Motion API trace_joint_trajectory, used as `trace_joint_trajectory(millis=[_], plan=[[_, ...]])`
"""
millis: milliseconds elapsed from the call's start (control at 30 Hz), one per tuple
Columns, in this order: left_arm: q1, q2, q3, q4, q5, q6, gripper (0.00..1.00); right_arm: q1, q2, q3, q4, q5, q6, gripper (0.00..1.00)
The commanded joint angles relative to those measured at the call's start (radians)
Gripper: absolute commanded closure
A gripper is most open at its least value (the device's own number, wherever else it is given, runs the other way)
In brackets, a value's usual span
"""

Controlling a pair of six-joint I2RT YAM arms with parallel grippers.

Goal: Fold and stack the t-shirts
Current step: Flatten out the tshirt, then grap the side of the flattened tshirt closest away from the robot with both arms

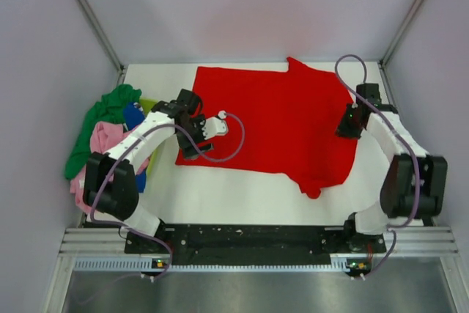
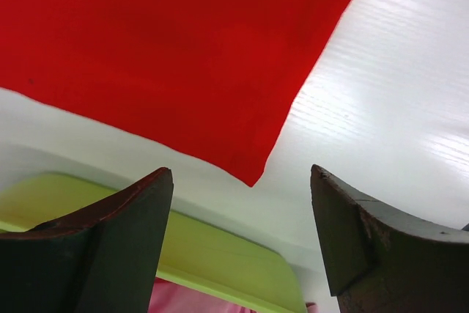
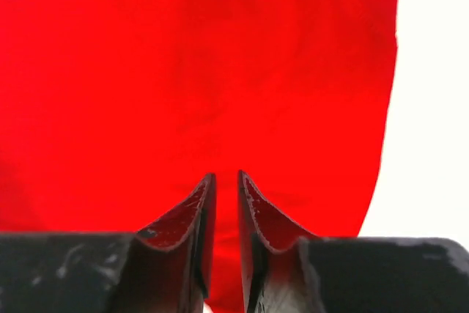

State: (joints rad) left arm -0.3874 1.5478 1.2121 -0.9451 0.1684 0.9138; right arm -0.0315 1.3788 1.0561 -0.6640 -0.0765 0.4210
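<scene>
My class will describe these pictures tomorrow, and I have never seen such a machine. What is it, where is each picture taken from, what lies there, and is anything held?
It is two robot arms bolted to a table. The wide picture looks down from above; the other two come from a camera on each wrist. A red shirt lies spread out. At the left, green, pink and blue shirts are heaped, with a lime basket among them. The left hand is open at the shirt's near corner, holding nothing. The right hand is almost shut over the shirt's right side; I see no cloth pinched.
</scene>
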Motion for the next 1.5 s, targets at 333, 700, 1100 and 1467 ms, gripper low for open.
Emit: trace_joint_trajectory(millis=[333,700,1100,1467], plan=[[0.059,-0.002,-0.157,0.108,-0.069,-0.021,0.18,-0.071,0.721,0.526,0.009,0.081,-0.021,1.0],[0.055,0.051,-0.166,0.112,0.02,-0.012,0.17,-0.033,0.432,0.514,-0.146,0.139,-0.093,0.5],[-0.008,0.075,-0.287,0.232,-0.036,-0.032,0.21,0.076,-0.064,-0.114,-0.232,0.081,0.099,0.46],[-0.008,0.081,-0.315,0.289,-0.059,-0.064,0.7,0.116,-0.07,-0.37,-0.028,-0.092,0.231,0.62]])
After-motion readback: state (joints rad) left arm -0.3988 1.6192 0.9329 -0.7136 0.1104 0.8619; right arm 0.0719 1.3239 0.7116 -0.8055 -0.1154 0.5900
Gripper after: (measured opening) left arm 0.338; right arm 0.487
